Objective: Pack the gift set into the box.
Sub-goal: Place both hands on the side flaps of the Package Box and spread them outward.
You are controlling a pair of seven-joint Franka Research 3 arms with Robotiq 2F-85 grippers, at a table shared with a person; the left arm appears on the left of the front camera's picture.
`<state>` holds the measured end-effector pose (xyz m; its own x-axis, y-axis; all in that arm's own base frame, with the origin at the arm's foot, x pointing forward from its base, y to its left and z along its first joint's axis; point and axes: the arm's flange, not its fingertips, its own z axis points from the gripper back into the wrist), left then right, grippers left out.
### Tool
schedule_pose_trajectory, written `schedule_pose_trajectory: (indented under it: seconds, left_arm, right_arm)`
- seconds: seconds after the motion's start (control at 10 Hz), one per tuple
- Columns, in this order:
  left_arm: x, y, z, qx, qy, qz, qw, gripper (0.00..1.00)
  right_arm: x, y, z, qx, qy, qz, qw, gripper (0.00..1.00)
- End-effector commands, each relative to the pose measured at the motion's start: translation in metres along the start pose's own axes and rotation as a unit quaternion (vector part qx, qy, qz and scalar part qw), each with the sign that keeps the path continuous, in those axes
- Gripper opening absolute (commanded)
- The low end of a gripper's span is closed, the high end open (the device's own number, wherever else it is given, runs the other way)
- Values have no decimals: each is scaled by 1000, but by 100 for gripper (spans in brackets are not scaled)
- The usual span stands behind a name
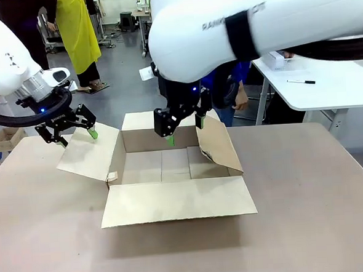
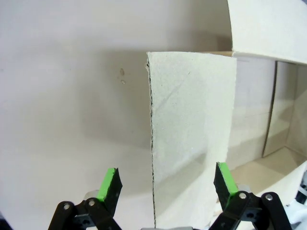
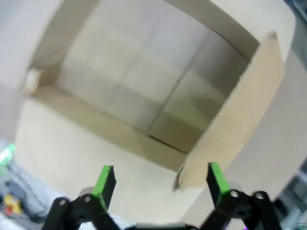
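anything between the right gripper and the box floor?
Nothing. In the right wrist view the right gripper, with its jaws open, looks straight down onto the bare cardboard floor of the box. The front view shows the same bare floor.

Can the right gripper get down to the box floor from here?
Likely yes: the right gripper hangs open above the box, whose flaps stand open; only the half-raised right flap is close beside it.

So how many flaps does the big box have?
4: the left flap, the back flap, the right flap tilted up, and the front flap lying flat, all open on the box.
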<state>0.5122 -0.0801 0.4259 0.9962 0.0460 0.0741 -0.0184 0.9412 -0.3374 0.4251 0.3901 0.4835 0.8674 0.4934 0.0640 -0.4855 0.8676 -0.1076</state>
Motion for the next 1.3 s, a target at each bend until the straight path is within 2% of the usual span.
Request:
schedule_pose_trajectory:
  seconds: [0.0, 0.3, 0.5, 0.6, 0.8, 1.2]
  left_arm:
    - [-1, 0, 3, 6, -4, 3, 1000, 100]
    - [-1, 0, 3, 6, -4, 3, 1000, 100]
    - [-1, 0, 3, 6, -4, 3, 1000, 100]
    - [-1, 0, 3, 6, -4, 3, 1000, 100]
    - [-1, 0, 3, 6, -4, 3, 1000, 100]
    - [-1, 0, 3, 6, -4, 3, 1000, 100]
  right_arm:
    - [34, 3, -15, -41, 28, -76, 996, 100]
    - [46, -3, -47, -128, 13, -148, 981, 100]
    - [48, -14, -63, -192, 24, -177, 965, 100]
    - [48, -21, -59, -211, 3, -191, 959, 100]
    - [46, -36, -51, -239, 7, -205, 949, 100]
    - [21, -70, -28, -243, 13, -251, 937, 100]
